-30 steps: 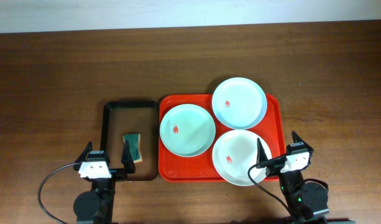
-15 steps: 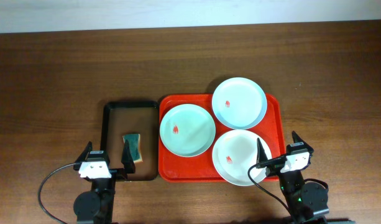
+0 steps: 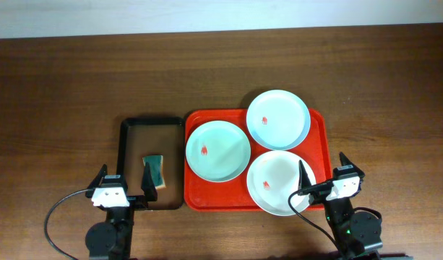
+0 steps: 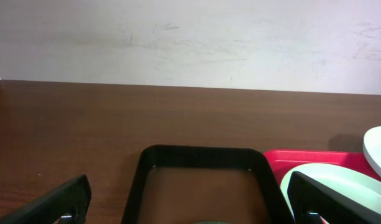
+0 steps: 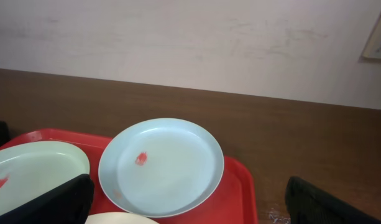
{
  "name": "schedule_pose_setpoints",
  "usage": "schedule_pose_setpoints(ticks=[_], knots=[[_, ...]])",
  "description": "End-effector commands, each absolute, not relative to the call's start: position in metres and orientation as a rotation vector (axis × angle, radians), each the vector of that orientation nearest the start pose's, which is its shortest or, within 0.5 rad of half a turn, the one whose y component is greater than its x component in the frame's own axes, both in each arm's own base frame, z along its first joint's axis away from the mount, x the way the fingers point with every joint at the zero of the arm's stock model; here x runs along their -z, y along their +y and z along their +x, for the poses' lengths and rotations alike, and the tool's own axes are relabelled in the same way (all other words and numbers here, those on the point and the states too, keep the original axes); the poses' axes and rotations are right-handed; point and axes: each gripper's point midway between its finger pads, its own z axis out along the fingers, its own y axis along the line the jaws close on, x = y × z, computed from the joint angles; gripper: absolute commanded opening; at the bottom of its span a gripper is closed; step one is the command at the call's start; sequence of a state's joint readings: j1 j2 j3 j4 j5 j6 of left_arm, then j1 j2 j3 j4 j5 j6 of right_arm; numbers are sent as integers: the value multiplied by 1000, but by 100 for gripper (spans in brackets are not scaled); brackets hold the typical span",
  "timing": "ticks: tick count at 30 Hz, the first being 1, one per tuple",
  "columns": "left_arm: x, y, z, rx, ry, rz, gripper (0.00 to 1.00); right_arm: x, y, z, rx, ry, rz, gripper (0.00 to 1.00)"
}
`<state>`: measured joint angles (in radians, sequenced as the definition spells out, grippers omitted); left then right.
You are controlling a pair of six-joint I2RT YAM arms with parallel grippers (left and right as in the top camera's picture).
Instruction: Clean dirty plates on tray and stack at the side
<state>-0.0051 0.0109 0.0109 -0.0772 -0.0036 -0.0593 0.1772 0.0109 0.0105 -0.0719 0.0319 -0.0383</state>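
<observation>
The red tray (image 3: 207, 198) holds three pale plates. The left plate (image 3: 218, 150) and the back right plate (image 3: 279, 118) each show a small red smear, and the front plate (image 3: 279, 182) has a fainter one. My right gripper (image 3: 326, 173) stands open and empty at the tray's front right corner, one finger over the front plate's edge. Its wrist view looks at the back right plate (image 5: 162, 165) beyond the open right gripper (image 5: 187, 208). My left gripper (image 3: 124, 180) is open and empty at the near end of the black tray (image 3: 125, 159).
A green and yellow sponge (image 3: 155, 171) lies in the black tray, just left of the red tray. In the left wrist view the black tray's far rim (image 4: 202, 152) sits ahead, with the red tray (image 4: 314, 158) to the right. A pale wall rises behind the table.
</observation>
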Motion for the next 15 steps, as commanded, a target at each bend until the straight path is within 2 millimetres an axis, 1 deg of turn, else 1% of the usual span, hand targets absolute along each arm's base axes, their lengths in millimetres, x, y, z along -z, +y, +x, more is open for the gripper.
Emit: schedule_pose_setpoints(ticks=[1, 9, 10, 11, 13, 14, 15], knots=[[-156, -4, 246, 47, 1652, -17, 99, -155, 37, 243, -73, 1644, -157, 98], [-156, -5, 246, 52, 1652, -13, 99, -155, 37, 243, -73, 1643, -157, 98], [-157, -10, 246, 78, 1649, 11, 99, -155, 37, 243, -73, 1643, -157, 98], [-159, -20, 245, 128, 1640, 58, 99, -155, 37, 243, -73, 1643, -157, 98], [-160, -20, 245, 128, 1637, 58, 99, -155, 37, 243, -73, 1643, -157, 98], [-161, -30, 244, 174, 1633, 102, 99, -158, 38, 243, -85, 1634, -154, 98], [-163, -47, 240, 255, 1618, 181, 99, -161, 40, 243, -127, 1624, -126, 98]])
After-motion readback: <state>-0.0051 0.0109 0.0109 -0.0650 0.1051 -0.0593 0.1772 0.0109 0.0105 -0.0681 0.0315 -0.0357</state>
